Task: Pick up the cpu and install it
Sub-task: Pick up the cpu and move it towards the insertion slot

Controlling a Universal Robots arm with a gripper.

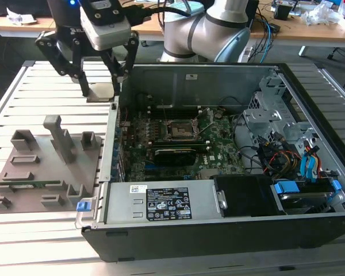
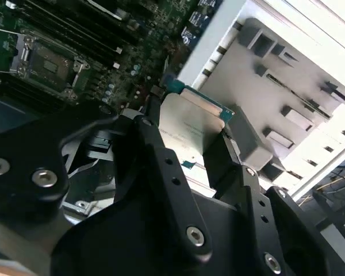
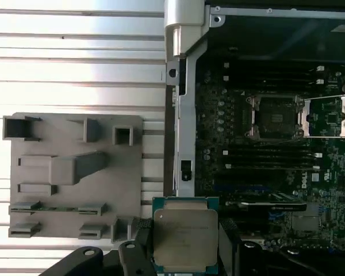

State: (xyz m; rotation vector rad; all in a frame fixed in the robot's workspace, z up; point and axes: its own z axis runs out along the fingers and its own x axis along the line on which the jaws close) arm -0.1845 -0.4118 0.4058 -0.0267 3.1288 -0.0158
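Pincer [image 3: 185, 237] clamped on cpu [image 3: 186, 244] by its thin edges, near case wall [image 3: 184, 132], socket [image 3: 274, 117] well apart; risk: cpu tilts/slips in grip, seats skewed & bends pins.

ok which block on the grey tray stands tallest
The narrow upright post near the middle of the grey tray; in the exterior view it rises well above the short, squat blocks around it.

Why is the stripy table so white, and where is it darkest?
First wrist view: light washes the slatted metal table almost white, and the silver-grey square cpu gleams; exterior view: softer light, with the open black computer case dim inside.
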